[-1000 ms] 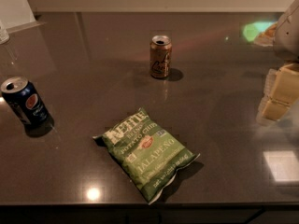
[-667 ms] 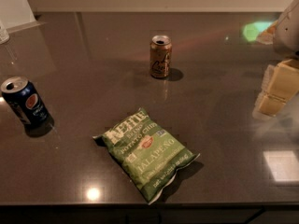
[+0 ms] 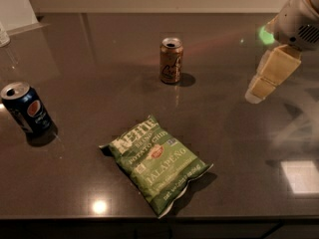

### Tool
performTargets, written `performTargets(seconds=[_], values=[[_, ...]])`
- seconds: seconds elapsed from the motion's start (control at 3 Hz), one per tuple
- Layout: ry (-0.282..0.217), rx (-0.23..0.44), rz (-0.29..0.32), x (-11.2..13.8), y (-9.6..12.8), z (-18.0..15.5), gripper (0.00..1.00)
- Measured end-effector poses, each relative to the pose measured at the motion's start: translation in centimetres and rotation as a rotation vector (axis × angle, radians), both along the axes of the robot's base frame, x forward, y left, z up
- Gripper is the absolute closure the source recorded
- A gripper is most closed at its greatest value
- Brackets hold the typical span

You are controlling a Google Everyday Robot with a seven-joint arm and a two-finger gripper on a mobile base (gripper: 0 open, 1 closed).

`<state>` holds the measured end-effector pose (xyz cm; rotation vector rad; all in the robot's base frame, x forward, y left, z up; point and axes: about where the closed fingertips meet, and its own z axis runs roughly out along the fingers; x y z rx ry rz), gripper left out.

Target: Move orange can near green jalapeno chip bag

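Observation:
An orange can (image 3: pixel 171 60) stands upright on the dark table, toward the back middle. A green jalapeno chip bag (image 3: pixel 157 162) lies flat near the front middle, well apart from the can. My gripper (image 3: pixel 264 83) hangs at the right side, above the table, to the right of the can and some way from it. It holds nothing that I can see.
A blue Pepsi can (image 3: pixel 27 110) stands at the left. The dark table (image 3: pixel 99 49) has its front edge just below the bag. A white wall runs along the back. Bright reflections lie on the table at the right.
My gripper has moved a little to the left, toward the can. The cans and the bag have not moved.

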<state>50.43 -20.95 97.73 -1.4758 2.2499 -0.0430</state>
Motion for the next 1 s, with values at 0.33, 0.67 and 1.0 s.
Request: performTargets(seconds=[0.33, 0.67, 1.0], values=[[-0.016, 0.029, -0.014, 1.3, 0.3, 0.0, 0.0], [-0.047, 0.129, -0.016, 5.4, 3.0, -0.9, 0.0], [-0.076, 0.216, -0.018, 9.6, 5.5, -1.8, 0.0]])
